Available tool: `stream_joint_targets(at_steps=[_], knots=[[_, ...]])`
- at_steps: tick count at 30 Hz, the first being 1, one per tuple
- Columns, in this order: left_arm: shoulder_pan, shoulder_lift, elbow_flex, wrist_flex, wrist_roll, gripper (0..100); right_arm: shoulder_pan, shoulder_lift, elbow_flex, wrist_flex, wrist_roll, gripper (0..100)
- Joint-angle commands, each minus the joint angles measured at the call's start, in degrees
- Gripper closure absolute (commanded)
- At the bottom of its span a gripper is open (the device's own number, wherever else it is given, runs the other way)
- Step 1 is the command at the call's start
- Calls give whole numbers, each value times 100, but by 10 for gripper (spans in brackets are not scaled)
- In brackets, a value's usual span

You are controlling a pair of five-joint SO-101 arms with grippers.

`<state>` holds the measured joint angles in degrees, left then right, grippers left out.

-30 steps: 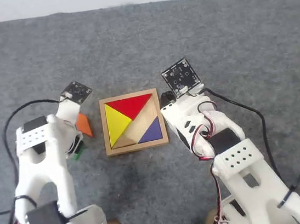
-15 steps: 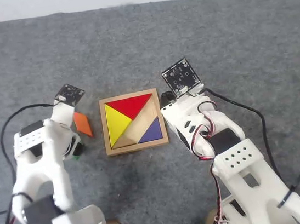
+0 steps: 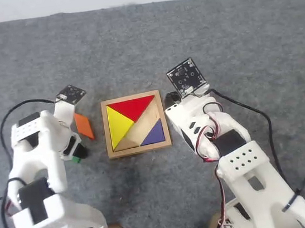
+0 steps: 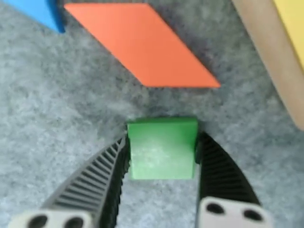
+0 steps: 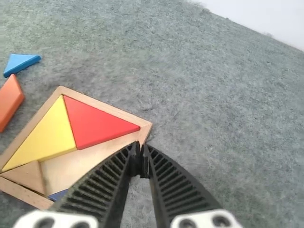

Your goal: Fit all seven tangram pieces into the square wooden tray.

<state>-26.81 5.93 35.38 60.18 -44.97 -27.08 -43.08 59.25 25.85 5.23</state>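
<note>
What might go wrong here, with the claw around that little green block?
1. The left gripper is closing on the green square piece near its fingertips, so it might twist or slip when lifted.
2. The orange parallelogram piece lies close by and may get nudged.
3. The right gripper, shut, sits at the square wooden tray's corner and might bump it.

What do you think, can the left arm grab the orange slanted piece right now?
Probably not yet: its tool seems to be closing on the green square block. The orange parallelogram piece lies close ahead, nothing between them.
</note>
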Motion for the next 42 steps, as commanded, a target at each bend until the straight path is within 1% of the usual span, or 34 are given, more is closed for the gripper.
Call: stream_joint_targets(at_steps=[1,7,11,16,25,30,36,42], knots=[[-18,18,22,62,-105,878,84,-40,-229,-57,62,990],[-18,9,31,62,-97,886,84,-40,-229,-57,62,990],[-18,9,31,79,-97,929,84,-40,-229,-57,62,990],[-18,-18,22,79,-97,930,84,-48,-229,-57,62,990],[0,-985,295,237,-123,922,84,-48,-229,-57,62,990],[9,-1064,479,220,-132,918,84,-48,-229,-57,62,990],[396,-1116,752,220,-97,920,84,-48,-229,-57,62,990],[563,-1116,760,220,141,921,84,-48,-229,-57,62,990]])
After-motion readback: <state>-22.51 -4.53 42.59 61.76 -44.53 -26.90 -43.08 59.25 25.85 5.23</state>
